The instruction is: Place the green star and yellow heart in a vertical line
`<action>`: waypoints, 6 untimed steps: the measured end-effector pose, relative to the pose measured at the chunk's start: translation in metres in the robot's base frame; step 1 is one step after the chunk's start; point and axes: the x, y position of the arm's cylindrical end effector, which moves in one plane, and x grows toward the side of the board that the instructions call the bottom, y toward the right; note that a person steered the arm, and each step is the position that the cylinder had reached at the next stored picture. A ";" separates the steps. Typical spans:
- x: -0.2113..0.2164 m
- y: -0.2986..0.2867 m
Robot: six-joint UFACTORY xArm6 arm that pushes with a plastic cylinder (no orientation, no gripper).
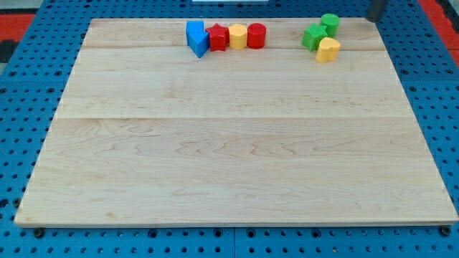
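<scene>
Green star (313,36): I see it near the view's top right of the board, lying flat, its lower right edge touching or just beside the yellow heart.
Yellow heart (328,49): sits just below and slightly to the view's right of the green star — so the two lie on a slant.
Green cylinder (330,24): stands just above and to the view's right of the green star, close against it, nearest the board's top edge.
Row at top centre: two blue blocks (196,38), a red star-like block (217,36), a yellow block (237,36) and a red cylinder (256,35) stand side by side, each touching or nearly touching its neighbour; the row is well apart from the green and yellow cluster.
My tip (373,17): only a dark blurred stub of the rod shows at the view's top edge, beyond the board's top right corner — up and to the view's right of the green cylinder, apart from every block.
Hand state: my arm carries a bare rod, so there is nothing to clench or release; it is touching no block.
Board (229,158): pale wood, on a blue perforated table (29,72).
</scene>
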 end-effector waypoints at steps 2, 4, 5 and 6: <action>0.076 -0.109; 0.071 -0.092; 0.104 -0.053; 0.150 -0.106</action>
